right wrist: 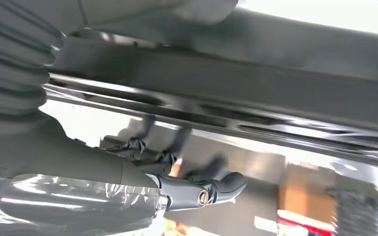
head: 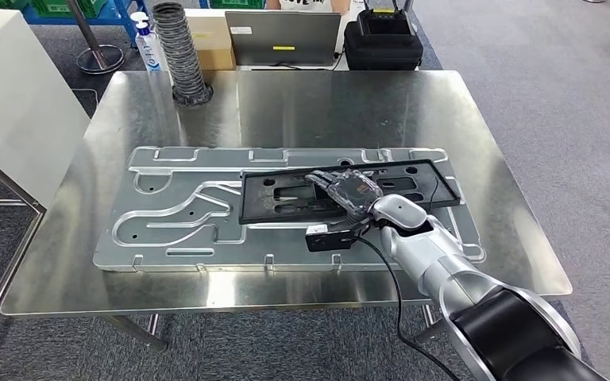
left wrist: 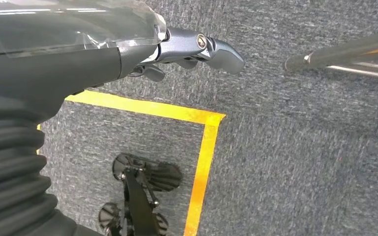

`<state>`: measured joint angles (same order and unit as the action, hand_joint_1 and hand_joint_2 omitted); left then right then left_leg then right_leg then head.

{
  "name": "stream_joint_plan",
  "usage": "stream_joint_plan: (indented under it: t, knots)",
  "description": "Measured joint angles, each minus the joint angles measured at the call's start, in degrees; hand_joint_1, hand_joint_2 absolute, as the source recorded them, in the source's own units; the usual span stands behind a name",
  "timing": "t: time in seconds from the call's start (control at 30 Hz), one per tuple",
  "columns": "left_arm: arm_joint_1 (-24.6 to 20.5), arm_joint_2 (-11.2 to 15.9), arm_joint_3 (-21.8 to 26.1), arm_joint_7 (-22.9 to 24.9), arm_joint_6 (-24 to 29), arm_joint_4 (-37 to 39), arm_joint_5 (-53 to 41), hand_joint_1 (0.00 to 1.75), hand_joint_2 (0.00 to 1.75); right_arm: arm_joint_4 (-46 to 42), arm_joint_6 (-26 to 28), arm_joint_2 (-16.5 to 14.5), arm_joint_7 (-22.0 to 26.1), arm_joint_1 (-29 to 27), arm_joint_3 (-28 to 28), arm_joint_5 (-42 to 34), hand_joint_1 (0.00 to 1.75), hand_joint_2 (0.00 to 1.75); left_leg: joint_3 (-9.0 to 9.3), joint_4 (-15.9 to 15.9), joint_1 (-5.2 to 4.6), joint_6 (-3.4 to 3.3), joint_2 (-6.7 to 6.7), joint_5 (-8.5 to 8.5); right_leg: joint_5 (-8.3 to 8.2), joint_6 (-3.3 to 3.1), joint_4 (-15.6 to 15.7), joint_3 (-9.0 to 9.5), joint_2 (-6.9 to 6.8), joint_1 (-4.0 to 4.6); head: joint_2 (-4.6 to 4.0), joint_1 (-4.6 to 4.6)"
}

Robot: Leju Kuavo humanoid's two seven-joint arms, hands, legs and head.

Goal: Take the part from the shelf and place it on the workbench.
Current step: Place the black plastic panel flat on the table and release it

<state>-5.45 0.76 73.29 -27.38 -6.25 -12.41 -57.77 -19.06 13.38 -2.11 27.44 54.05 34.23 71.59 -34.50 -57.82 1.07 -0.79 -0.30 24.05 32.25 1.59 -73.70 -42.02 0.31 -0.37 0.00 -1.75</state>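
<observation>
The part (head: pixel 286 198) is a flat black frame with cut-outs, lying on a large silver stamped plate (head: pixel 175 214) on the steel workbench (head: pixel 326 103). My right hand (head: pixel 349 194) lies over the middle of the part, fingers spread on its top. In the right wrist view the part's black bar (right wrist: pixel 275 93) runs across above my right hand (right wrist: pixel 177 182); the fingers reach up to it and the thumb stays apart from it. My left hand (left wrist: pixel 187 54) hangs over grey carpet and holds nothing.
At the bench's far edge stand a ribbed black hose (head: pixel 181 51), a grey laptop (head: pixel 282 36) and a black case (head: pixel 381 40). A white cabinet (head: pixel 8 111) is to the left. Under my left hand are yellow floor tape (left wrist: pixel 204 147) and a metal tube (left wrist: pixel 344 56).
</observation>
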Motion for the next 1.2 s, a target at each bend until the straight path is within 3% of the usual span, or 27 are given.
stream_joint_plan:
  t: [0.03,0.07,0.13,0.2,0.27,0.37,0.4,0.47,0.5,0.53,0.57,0.6,0.63,0.7,0.73,0.87,0.93,1.0,1.03,1.07,1.1,1.2]
  knots:
    - [0.0,0.0,0.0,0.0,0.0,0.0,0.0,0.0,0.0,0.0,0.3,0.0,0.2,-0.3,0.0,-0.1,0.0,0.0,-0.01,0.0,-0.03,-0.02,-0.03,0.0,-0.04,-0.07,-1.2,-0.57,0.0,0.01,0.0,0.0]
    - [0.0,0.0,0.0,0.0,0.0,0.0,0.0,0.0,0.0,0.0,0.4,0.0,0.3,-0.4,0.0,-0.1,0.0,0.0,0.0,-0.1,-0.06,-0.02,-0.09,0.02,-1.14,-0.25,-0.1,-0.04,0.0,0.03,0.0,0.0]
    - [0.0,-0.1,0.0,0.0,-0.1,0.0,0.0,0.0,0.0,-0.1,0.8,0.0,0.8,-0.5,-0.1,-0.7,0.0,0.0,0.08,-0.1,-0.15,0.03,-0.17,0.05,-5.02,-1.0,7.6,3.74,0.0,0.23,0.0,0.0]
    - [0.0,-0.2,0.0,0.0,-0.4,0.0,0.1,0.0,0.0,-0.5,2.2,0.0,2.6,-0.5,-0.6,-2.8,0.0,0.0,0.01,-0.2,-0.35,0.36,-0.18,0.15,-7.29,-1.63,14.3,6.88,-0.07,0.58,0.0,0.0]
    - [0.0,-0.3,0.0,-0.1,-0.7,0.0,0.2,0.0,0.0,-1.3,4.1,-0.1,5.1,-0.6,-1.7,-5.3,0.0,0.0,-0.07,-0.1,-0.42,0.93,-0.15,0.17,-7.45,-1.9,15.7,7.4,-0.09,0.86,0.0,0.0]
    - [0.0,-0.3,0.0,-0.1,-1.0,0.0,0.1,0.0,0.0,-2.9,5.5,-0.1,7.9,-0.9,-2.9,-7.6,0.0,0.0,-0.46,-1.2,-0.4,1.81,-0.08,1.17,-7.9,-2.62,16.5,7.75,-0.12,0.42,0.0,-0.01]
    - [0.0,-0.3,0.0,-0.2,-1.1,0.0,0.1,0.0,0.0,-3.6,5.9,-0.1,8.5,-0.9,-3.1,-7.9,0.0,0.0,-1.37,-3.4,-0.4,2.04,-0.05,2.55,-8.03,-2.85,16.8,7.91,-0.16,0.22,0.0,-0.01]
    - [0.1,-0.2,0.0,-0.4,-1.1,0.0,0.2,0.0,0.0,-5.2,7.6,0.0,9.0,-1.4,-3.3,-7.5,0.0,0.0,-4.78,-11.0,-0.31,2.39,-0.03,6.29,-8.0,-3.11,16.8,8.01,-0.18,0.2,0.0,-0.01]
    - [0.1,-0.2,0.0,-0.5,-1.1,0.0,0.3,0.0,0.0,-5.9,8.6,0.1,8.8,-1.7,-3.3,-6.9,0.0,0.0,-6.52,-14.6,-0.29,2.55,-0.02,7.57,-7.94,-3.15,16.8,8.03,-0.17,0.2,0.0,-0.01]
    - [0.3,-0.2,0.0,-0.5,-1.1,0.0,0.3,0.0,0.0,-6.7,9.7,0.3,8.4,-2.1,-3.3,-6.1,0.0,0.0,-7.55,-16.6,-0.26,2.67,-0.02,7.84,-7.87,-3.16,16.7,8.06,-0.16,0.19,0.0,0.0]
    - [0.4,-0.1,0.0,-0.6,-1.1,0.0,0.4,0.0,0.0,-7.4,10.7,0.6,7.8,-2.4,-3.1,-5.2,0.0,0.0,-7.47,-16.2,-0.21,2.75,-0.01,6.94,-7.77,-3.09,16.6,8.11,-0.14,0.17,0.0,0.0]
    - [0.5,-0.1,0.0,-0.6,-1.1,0.1,0.6,0.0,0.0,-8.3,11.6,1.0,7.2,-2.6,-2.9,-4.4,0.0,0.0,-6.26,-13.5,-0.13,2.76,0.0,5.12,-7.62,-2.97,16.5,8.2,-0.12,0.14,0.0,0.0]
    - [0.7,-0.1,0.0,-0.7,-1.1,0.1,0.7,0.0,0.0,-9.3,12.5,1.6,6.4,-2.7,-2.7,-3.5,0.0,0.0,-4.33,-9.3,-0.03,2.72,0.02,2.97,-7.41,-2.76,16.3,8.28,-0.1,0.13,0.0,0.0]
    - [0.8,-0.1,0.1,-0.8,-1.1,0.1,1.0,0.0,0.0,-11.4,14.3,3.3,4.9,-2.7,-2.3,-1.9,0.0,0.0,-1.04,-2.4,-0.07,2.28,-0.01,0.55,-6.98,-2.22,15.8,8.23,-0.1,0.33,0.0,-0.01]
    - [0.8,-0.1,0.1,-0.9,-1.2,0.1,1.2,0.0,0.0,-12.4,15.1,4.3,4.1,-2.7,-2.2,-1.2,0.0,0.0,-0.32,-0.9,-0.12,1.95,-0.04,0.3,-6.86,-1.97,15.7,8.14,-0.11,0.45,0.0,-0.01]
    - [1.4,-0.2,0.6,-1.4,-1.3,0.1,2.3,0.0,0.0,-19.5,19.4,10.8,0.4,-4.1,-2.9,0.2,0.0,0.0,-0.19,-0.4,-0.22,0.28,-0.2,0.22,-5.9,-0.72,14.6,7.75,-0.16,0.24,0.0,0.0]
    - [1.6,-0.2,1.1,-1.7,-1.4,0.1,2.9,0.0,0.0,-26.3,20.5,15.5,-1.0,-6.9,-5.5,0.2,0.0,0.0,-0.09,-0.2,-0.1,-0.38,-0.41,0.12,-2.8,-0.02,9.4,5.49,-0.14,0.05,0.0,0.0]
    - [2.1,-0.2,1.6,-1.7,-1.5,0.1,3.1,0.0,0.0,-33.9,20.8,19.9,-1.6,-11.5,-9.9,-0.2,0.0,0.0,-0.06,-0.2,-0.12,-0.7,-0.68,0.23,0.52,0.37,1.9,1.73,-0.13,0.02,0.0,0.0]
    - [2.4,-0.2,1.8,-1.6,-1.5,0.1,3.1,0.0,0.0,-37.8,20.9,21.9,-1.6,-14.5,-12.6,-1.0,0.0,0.0,-0.03,-0.2,-0.14,-0.78,-0.78,0.29,1.0,0.45,-0.4,0.48,-0.14,0.01,0.0,0.0]
    - [2.6,-0.2,2.0,-1.6,-1.4,0.1,3.2,0.0,0.0,-41.5,21.2,23.7,-1.4,-18.0,-15.5,-2.4,0.0,0.0,0.02,-0.2,-0.16,-0.84,-0.91,0.37,0.32,0.41,-0.4,0.32,-0.14,0.01,0.0,0.0]
    - [2.7,-0.2,2.2,-1.5,-1.4,0.1,3.2,0.0,0.0,-45.5,21.5,25.4,-0.8,-21.8,-19.0,-4.4,0.0,0.0,0.12,-0.2,-0.17,-0.86,-1.09,0.47,-1.3,0.26,1.9,1.33,-0.16,0.03,0.0,0.0]
    - [3.0,-0.3,2.8,-1.1,-1.2,0.1,3.2,0.0,0.0,-56.7,23.0,29.0,2.0,-33.7,-31.2,-10.9,0.0,0.0,0.52,-0.3,-0.43,-0.53,-1.66,0.87,-6.33,-0.69,13.6,7.05,-0.49,0.46,0.0,0.01]
